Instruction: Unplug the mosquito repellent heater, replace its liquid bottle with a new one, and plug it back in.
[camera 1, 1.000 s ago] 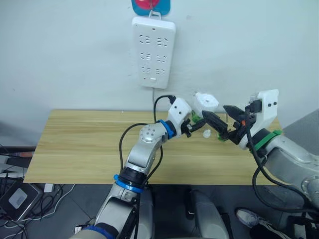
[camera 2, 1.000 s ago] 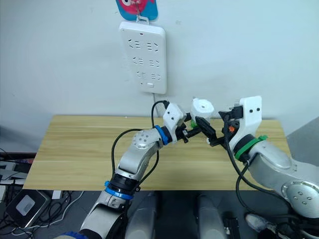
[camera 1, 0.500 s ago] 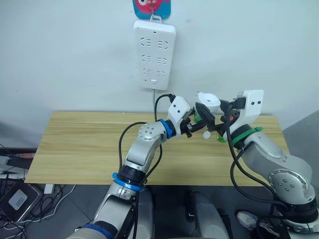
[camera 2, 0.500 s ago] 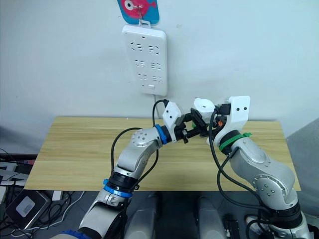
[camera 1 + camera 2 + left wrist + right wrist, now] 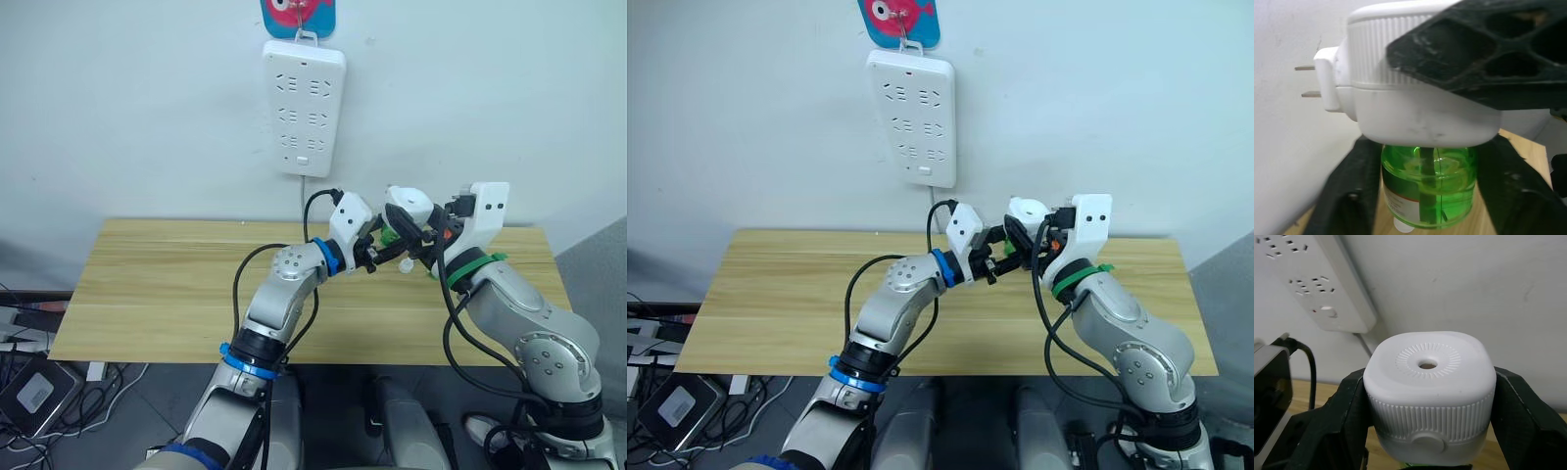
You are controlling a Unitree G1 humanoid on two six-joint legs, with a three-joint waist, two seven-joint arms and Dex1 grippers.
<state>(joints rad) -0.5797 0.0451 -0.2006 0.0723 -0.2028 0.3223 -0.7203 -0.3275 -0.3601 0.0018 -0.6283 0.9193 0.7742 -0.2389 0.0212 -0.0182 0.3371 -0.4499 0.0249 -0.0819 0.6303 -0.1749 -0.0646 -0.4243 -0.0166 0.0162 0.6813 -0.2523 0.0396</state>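
Observation:
The mosquito repellent heater [image 5: 407, 204] is held in the air over the back of the table, unplugged, its two prongs [image 5: 1308, 81] bare. Its liquid bottle [image 5: 1427, 188], green with a dark wick, hangs screwed in under it. My left gripper [image 5: 382, 245] is starting to let go of the bottle, with black fingers [image 5: 1347, 196] still at both sides. My right gripper [image 5: 411, 227] is shut on the heater's ribbed body [image 5: 1430, 391], one finger [image 5: 1528, 426] on each flank. The new one [image 5: 406, 264] shows as a white cap with some green on the table below, mostly hidden.
A long white power strip [image 5: 304, 108] hangs on the wall above and left of the grippers, its cord running down behind the left arm. The wooden table [image 5: 157, 284] stretches to the left.
My right gripper has come in from the right and closed around the heater. The left gripper is starting to let go of the bottle; the heater has hardly moved.

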